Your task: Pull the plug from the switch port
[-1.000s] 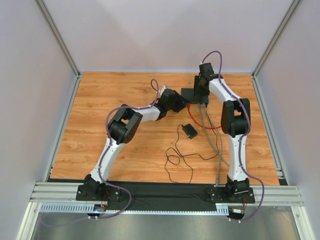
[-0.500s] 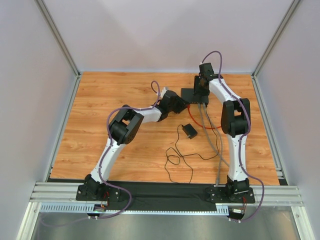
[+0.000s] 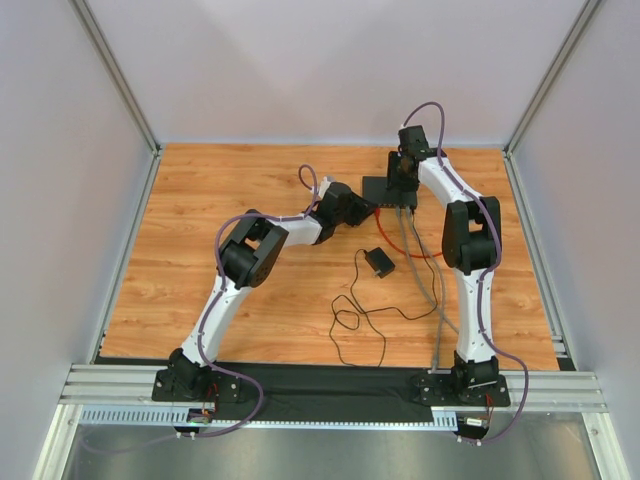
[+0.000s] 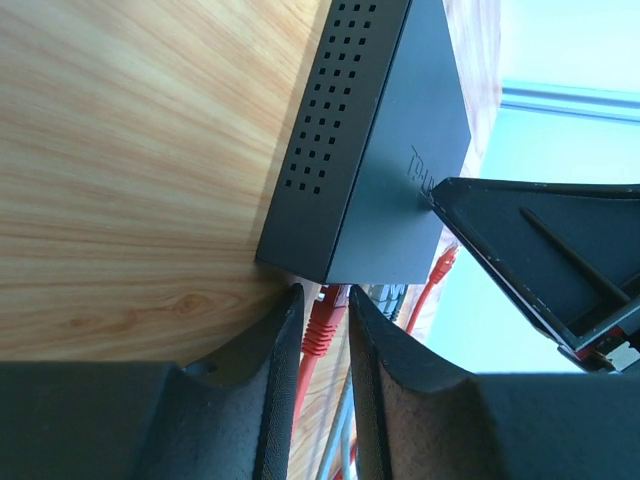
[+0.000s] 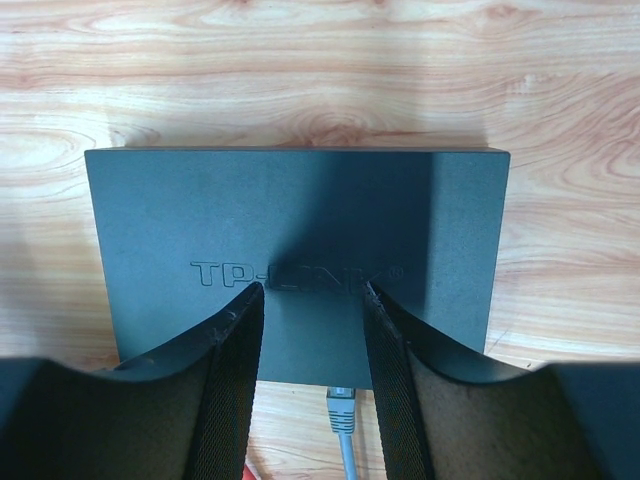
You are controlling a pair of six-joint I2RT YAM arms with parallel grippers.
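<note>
The flat black network switch [image 3: 381,188] lies at the back middle of the table. It also shows in the left wrist view [image 4: 390,150] and the right wrist view [image 5: 300,210]. A red plug [image 4: 322,325] sits in a socket at the switch's near left corner. My left gripper [image 4: 323,292] is closing on that plug, one finger on each side, close against the switch's front face. My right gripper [image 5: 312,285] is open, with both fingertips resting on the switch's top by the logo. A grey plug [image 5: 341,410] sits in a socket below them.
A small black square adapter [image 3: 379,262] with a thin black cord lies nearer, in mid-table. A red cable [image 3: 425,255] and grey cables [image 3: 437,290] run from the switch towards the right arm's base. Walls enclose the table on three sides.
My left gripper has closed further. The right arm and the switch have not moved.
</note>
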